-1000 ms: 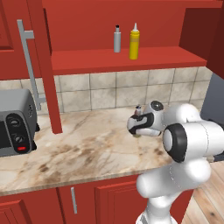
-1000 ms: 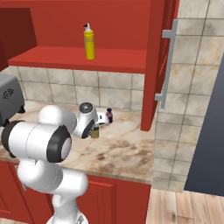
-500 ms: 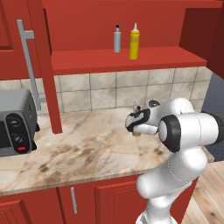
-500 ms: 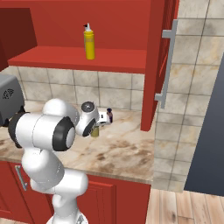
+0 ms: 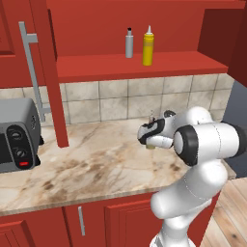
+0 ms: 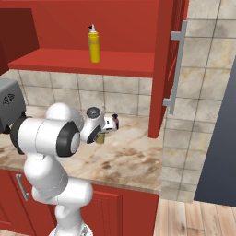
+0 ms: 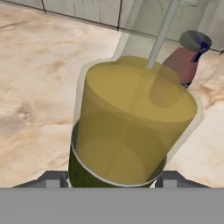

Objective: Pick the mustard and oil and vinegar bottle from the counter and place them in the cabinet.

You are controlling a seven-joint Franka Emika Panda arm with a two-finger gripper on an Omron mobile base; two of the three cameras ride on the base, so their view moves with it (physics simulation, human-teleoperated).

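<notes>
- Oil and vinegar bottle [image 7: 131,127]: translucent olive-yellow cylinder, standing on the veined marble counter [image 5: 87,164].
- Gripper [image 7: 111,177]: dark fingertips flank the bottle's base; whether they clamp it, I cannot tell.
- Mustard [image 5: 148,46]: glossy yellow, pointed nozzle, on the red cabinet [image 5: 144,65] shelf.
- No readable labels.

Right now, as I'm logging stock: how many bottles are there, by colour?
Yellow: 1, the mustard on the cabinet shelf
Grey: 1, slim grey bottle beside it
Olive: 1, oil and vinegar bottle at the gripper
Pinkish and blue: 1, small bottle behind it
Total: 4
</notes>
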